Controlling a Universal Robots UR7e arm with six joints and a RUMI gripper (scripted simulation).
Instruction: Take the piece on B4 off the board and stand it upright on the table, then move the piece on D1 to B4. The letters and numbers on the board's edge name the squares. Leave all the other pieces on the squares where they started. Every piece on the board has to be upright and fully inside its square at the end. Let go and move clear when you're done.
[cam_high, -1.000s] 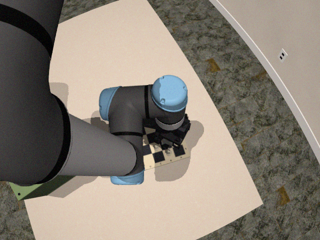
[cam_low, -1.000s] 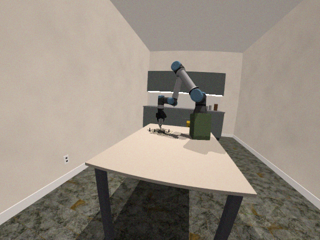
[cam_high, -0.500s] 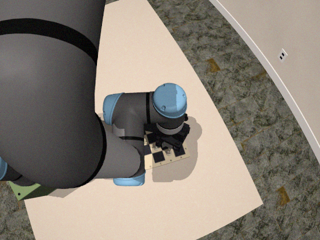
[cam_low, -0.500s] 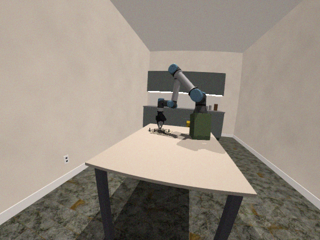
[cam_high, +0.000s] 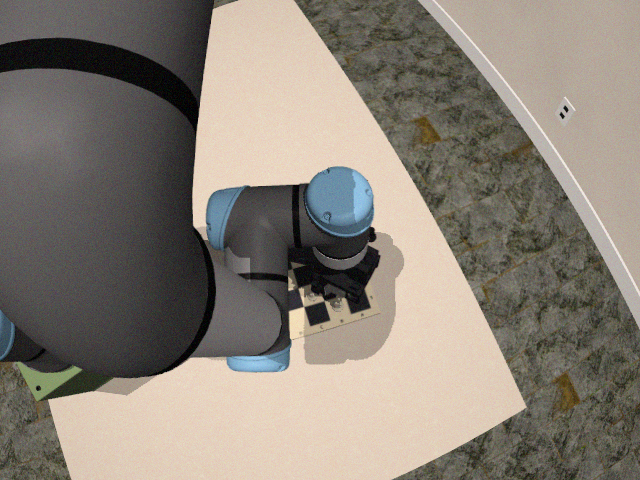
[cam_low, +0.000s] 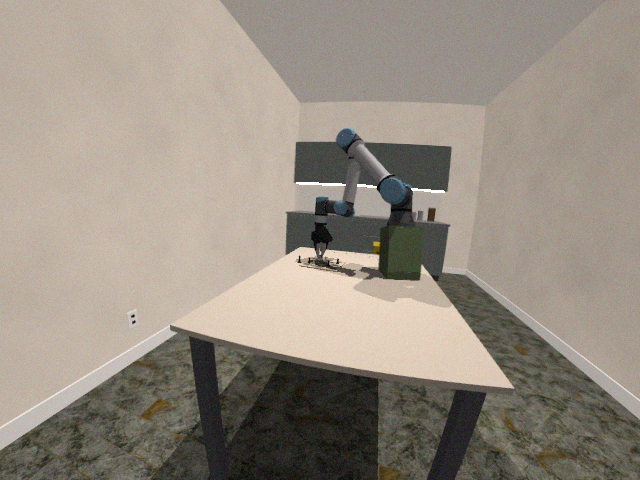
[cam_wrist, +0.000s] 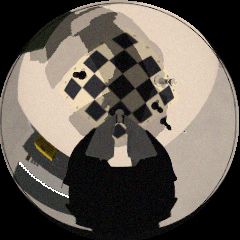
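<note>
Wrist: hand (cam_wrist: 120, 131) nearly closed, pinching pale piece (cam_wrist: 119, 118) (long axis upright) just above board (cam_wrist: 75, 75)
</note>
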